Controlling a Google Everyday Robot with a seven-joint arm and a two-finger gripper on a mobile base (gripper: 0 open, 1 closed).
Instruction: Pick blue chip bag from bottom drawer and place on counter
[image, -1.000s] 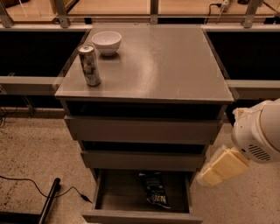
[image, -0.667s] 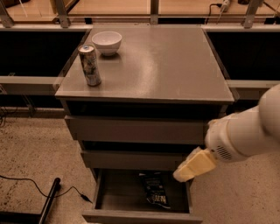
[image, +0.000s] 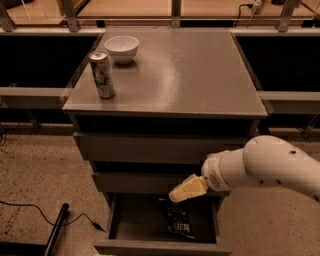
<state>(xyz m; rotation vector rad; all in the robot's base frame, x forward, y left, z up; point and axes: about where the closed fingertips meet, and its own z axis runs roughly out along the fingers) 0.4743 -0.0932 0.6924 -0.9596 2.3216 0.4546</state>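
Speckled floor (image: 40, 170) | counter (image: 190, 75): can (image: 102, 74), bowl (image: 121, 48) | tool (image: 181, 191) above open bottom drawer (image: 160, 247), grip: cannot tell | blue chip bag (image: 178, 221) inside

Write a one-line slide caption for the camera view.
Pale yellow claw hovers above dark blue foil chip bag lying in open grey bottom drawer.

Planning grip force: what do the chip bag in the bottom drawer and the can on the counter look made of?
The blue chip bag looks like thin foil or plastic film: creased, with faint glints. The can seems metal: shiny rim, printed sides. The hand hovers just above the bag, over the bottom drawer.
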